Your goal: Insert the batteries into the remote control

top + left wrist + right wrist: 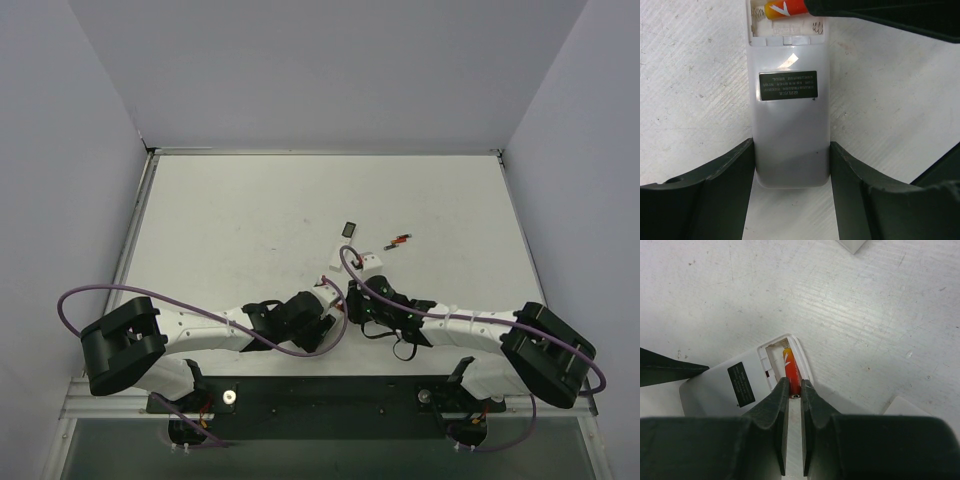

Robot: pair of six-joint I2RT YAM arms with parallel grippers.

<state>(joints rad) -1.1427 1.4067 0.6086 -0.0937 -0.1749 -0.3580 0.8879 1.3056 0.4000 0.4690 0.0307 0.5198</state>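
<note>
Clutter on the white table [230, 220] is slight. A second white remote with a dark screen lies beyond the grippers. More batteries, red and dark, lie loose together to the right of that remote and apart from it. A white piece [372, 262] sits just beyond the right wrist, and purple cables [290, 350] loop over both arms.

From overhead the two arms meet at mid-table and cover most of the work. In the left wrist view the dark body of the right gripper [795, 385] crosses the top right corner and hides one end of the battery [785, 9]. In the right wrist view its own fingertips [782, 390] cover the battery's near end.

The remote control [790, 130] lies flat on the table, white face up, with its dark label [788, 86] showing. The left gripper [791, 146] clamps it, one finger against each long side near the closed end.

At the other end the battery compartment [790, 30] is uncovered. Coil springs [817, 27] show at its side walls. The battery lies crosswise inside it, orange-red with a pale mark. The right gripper's jaws are nearly together and pinch one end of it. Whether it is fully seated cannot be told.
</note>
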